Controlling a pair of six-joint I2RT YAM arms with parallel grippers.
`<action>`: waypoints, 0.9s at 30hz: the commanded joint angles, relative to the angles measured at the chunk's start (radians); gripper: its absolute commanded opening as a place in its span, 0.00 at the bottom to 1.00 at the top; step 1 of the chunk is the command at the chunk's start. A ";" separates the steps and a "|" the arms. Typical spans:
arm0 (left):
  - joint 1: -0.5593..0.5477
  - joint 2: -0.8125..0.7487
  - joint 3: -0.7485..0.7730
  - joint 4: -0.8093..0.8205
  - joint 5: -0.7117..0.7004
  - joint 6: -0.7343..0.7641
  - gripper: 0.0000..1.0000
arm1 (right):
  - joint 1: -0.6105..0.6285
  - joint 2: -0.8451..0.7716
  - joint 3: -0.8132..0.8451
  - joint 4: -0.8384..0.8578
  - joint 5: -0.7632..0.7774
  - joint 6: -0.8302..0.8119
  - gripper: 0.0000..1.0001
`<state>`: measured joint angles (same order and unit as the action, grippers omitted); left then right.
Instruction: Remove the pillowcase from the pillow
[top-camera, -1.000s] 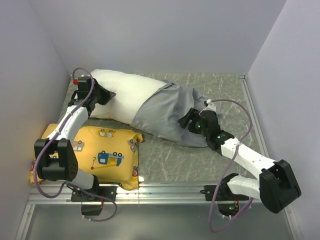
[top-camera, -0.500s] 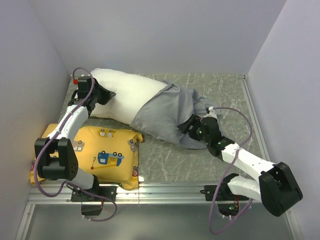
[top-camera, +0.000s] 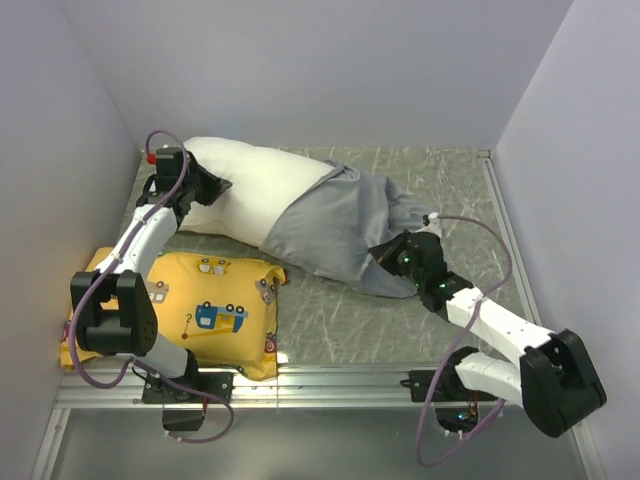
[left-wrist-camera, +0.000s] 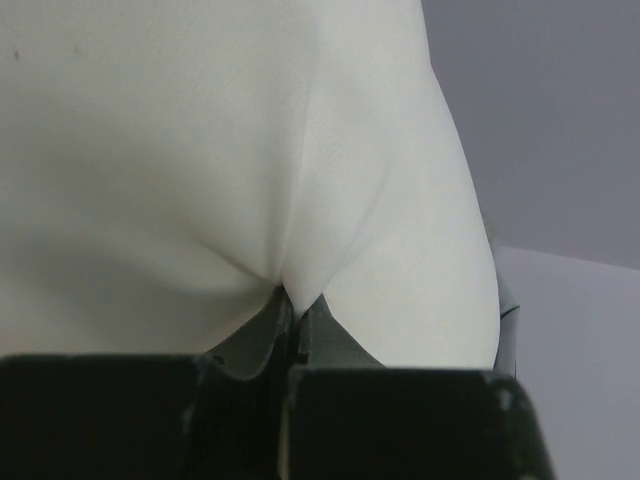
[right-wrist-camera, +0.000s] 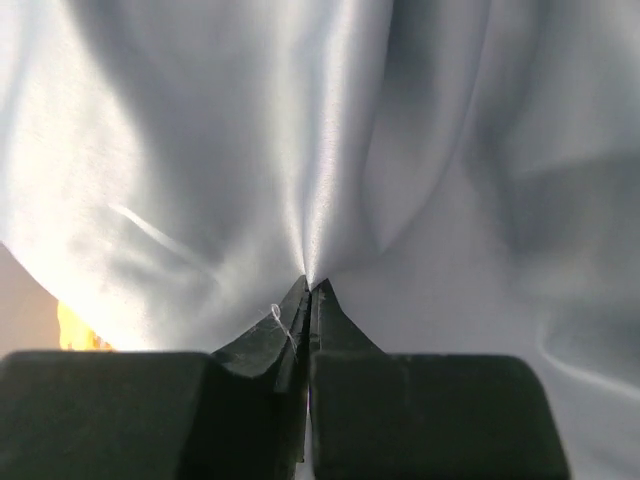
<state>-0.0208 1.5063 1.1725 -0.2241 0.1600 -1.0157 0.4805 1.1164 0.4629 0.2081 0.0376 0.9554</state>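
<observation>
- The left gripper (left-wrist-camera: 290, 300) was pinched shut on a fold of the pillow (top-camera: 250, 190) at its bare white left end, and the fabric puckered where the tips met.
- The right gripper (right-wrist-camera: 308, 285) was clamped on a tuck of the pillowcase (top-camera: 340, 225) at its near right end, with creases fanning out from the pinch.
- The pillow lay between the two grippers. Its long axis ran from the far left corner slantwise toward the near right, with the bare end pointing left.
- The pillowcase covered the right part of the pillow. Its open hem slanted across the pillow's middle, and the cloth reached from there to the right gripper.
- The pillowcase was plain grey and wrinkled, while the pillow was smooth, white and plump.
- A yellow cushion (top-camera: 200, 310) with vehicle prints lay on the table (top-camera: 450, 190), close to the pillow's near side.
</observation>
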 joint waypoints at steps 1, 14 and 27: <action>0.018 0.017 0.098 0.042 -0.016 -0.012 0.00 | -0.074 -0.102 0.077 -0.102 0.074 -0.064 0.00; 0.191 0.094 0.179 0.015 0.004 -0.015 0.01 | -0.678 -0.319 0.339 -0.487 0.010 -0.244 0.00; 0.179 0.155 0.204 0.054 0.102 0.005 0.01 | -0.706 -0.208 0.682 -0.527 -0.044 -0.240 0.00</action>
<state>0.1604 1.6432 1.3216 -0.2504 0.2386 -1.0119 -0.2203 0.8932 0.9829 -0.3313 -0.0273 0.7338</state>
